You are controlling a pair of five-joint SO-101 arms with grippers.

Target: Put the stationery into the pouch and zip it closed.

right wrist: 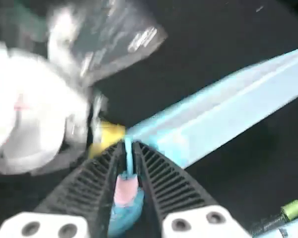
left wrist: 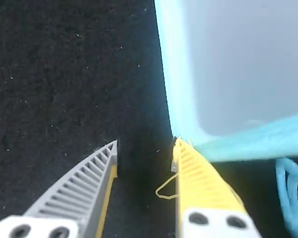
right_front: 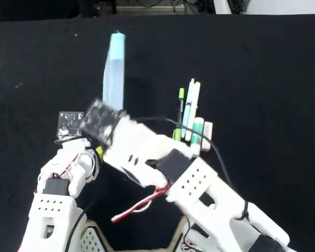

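- Up high first: looking down on one pale-blue pouch (right_front: 114, 68) held up at its near end over the black table (right_front: 262, 63), near the stationery (right_front: 190, 121) but apart from it.
- Counting the stationery: five pieces side by side, namely one green-capped marker (right_front: 180, 100), two pale pens (right_front: 195, 102) and two short stubs (right_front: 198, 131).
- Counting arms: two, both ending at the pouch's near end, with the grip itself hidden under the right arm from above.
- Cutting to the right wrist view for that: right gripper (right wrist: 128, 145) pressed together, pinching the blue zip pull (right wrist: 128, 158), pink tab (right wrist: 124, 188) between the black fingers, right at the pouch's end.
- Over to the left wrist view: left gripper (left wrist: 146, 144) partly open over bare table, yellow fingertip (left wrist: 181, 153) touching the pouch's corner, grey one apart from it.
- Spotting a loose blue cord (left wrist: 288, 183) just beside the yellow finger.
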